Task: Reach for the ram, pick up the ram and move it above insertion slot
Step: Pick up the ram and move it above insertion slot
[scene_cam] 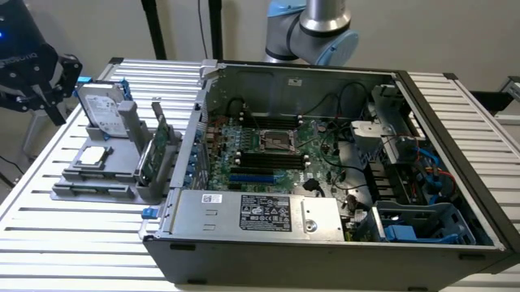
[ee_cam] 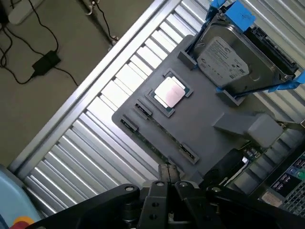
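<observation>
— Gripper (ee_cam: 167, 169) first, being closest to the lens. Condition?
— Item 1, mine: both fingers pressed together, nothing between them. Seen from my wrist, the tips look close by 1 end of the ram (ee_cam: 157, 143); they hang well above it, not touching it.
— Item 2, the ram itself?
— 1 thin green stick, standing on edge in a groove of the grey holder (ee_cam: 205, 119), along the holder's edge farthest from the hard drive (ee_cam: 228, 59). Not lifted.
— Rest of the holder?
— Item 3: 1 processor chip (ee_cam: 169, 93), lying flat at the middle. Item 4: the silver hard drive, in blue brackets, propped at a tilt at the opposite end. Item 5: 1 green expansion card (scene_cam: 162, 143), upright, on the holder's edge next to the computer case (scene_cam: 268, 261).
— Where does the holder stand?
— On the slatted metal table (scene_cam: 73, 243), near the table's edge at the exterior view's left, just beside the open case.
— Inside the case?
— Item 6: motherboard (scene_cam: 315, 145) on its floor, with the black insertion slots (scene_cam: 268, 159) near the board's middle, well apart from the ram. Item 7: power supply (scene_cam: 252, 213) along the case wall nearest the exterior camera.
</observation>
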`<state>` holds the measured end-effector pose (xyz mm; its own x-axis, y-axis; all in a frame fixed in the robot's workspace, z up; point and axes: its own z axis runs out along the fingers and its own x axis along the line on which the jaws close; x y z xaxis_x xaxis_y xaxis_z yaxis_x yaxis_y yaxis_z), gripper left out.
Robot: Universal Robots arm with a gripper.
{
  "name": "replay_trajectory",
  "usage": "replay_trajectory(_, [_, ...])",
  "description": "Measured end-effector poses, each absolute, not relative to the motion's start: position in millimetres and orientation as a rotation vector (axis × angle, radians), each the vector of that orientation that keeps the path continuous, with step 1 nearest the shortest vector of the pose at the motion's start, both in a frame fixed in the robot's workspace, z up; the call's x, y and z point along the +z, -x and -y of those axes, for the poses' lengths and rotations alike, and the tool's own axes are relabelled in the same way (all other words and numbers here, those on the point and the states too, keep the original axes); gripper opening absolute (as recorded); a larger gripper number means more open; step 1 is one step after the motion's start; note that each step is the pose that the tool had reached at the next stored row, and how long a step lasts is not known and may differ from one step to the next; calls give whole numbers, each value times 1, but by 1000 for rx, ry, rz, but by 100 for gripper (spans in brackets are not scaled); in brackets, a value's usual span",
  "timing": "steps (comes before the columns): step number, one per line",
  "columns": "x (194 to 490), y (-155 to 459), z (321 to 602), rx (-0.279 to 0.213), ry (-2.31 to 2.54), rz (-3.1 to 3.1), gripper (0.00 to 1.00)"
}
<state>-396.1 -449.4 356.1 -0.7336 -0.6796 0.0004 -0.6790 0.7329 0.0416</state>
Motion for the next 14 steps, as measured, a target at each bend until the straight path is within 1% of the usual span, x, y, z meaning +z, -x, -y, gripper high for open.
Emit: replay_trajectory(14, [356,396,449,-52,-1500,2742,11])
